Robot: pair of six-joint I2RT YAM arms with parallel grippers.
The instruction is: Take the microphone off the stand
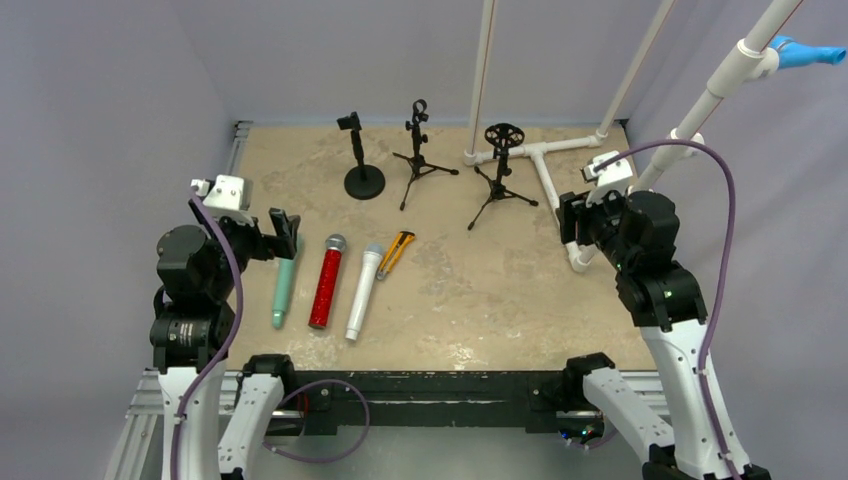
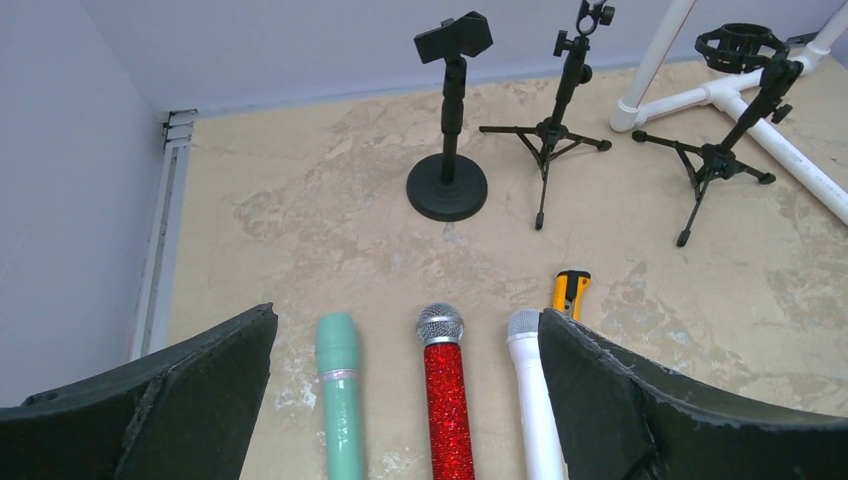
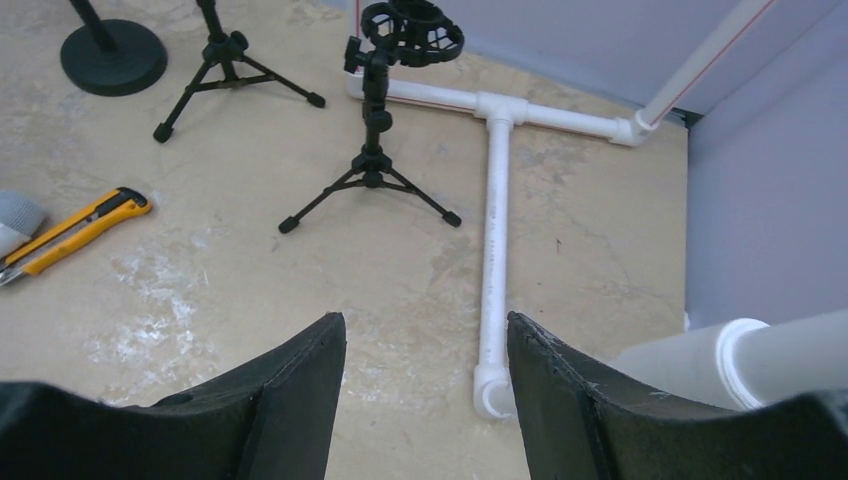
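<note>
Three microphones lie side by side on the table: a teal one (image 1: pixel 283 285), a red glitter one (image 1: pixel 327 283) and a white one (image 1: pixel 364 292). Three black stands at the back hold nothing: a round-base stand (image 1: pixel 360 158), a clip tripod (image 1: pixel 418 150) and a shock-mount tripod (image 1: pixel 500 170). My left gripper (image 1: pixel 285 225) is open and empty above the teal microphone's head end. In the left wrist view (image 2: pixel 406 318) the teal (image 2: pixel 340 400) and red (image 2: pixel 446 400) microphones lie between its fingers. My right gripper (image 1: pixel 567 218) is open and empty at the right, and also shows in the right wrist view (image 3: pixel 425 320).
A yellow box cutter (image 1: pixel 397 252) lies beside the white microphone's head. A white PVC pipe frame (image 3: pixel 492 250) lies on the table at the back right, with uprights rising from it. The shock-mount tripod (image 3: pixel 375 130) stands ahead of my right gripper.
</note>
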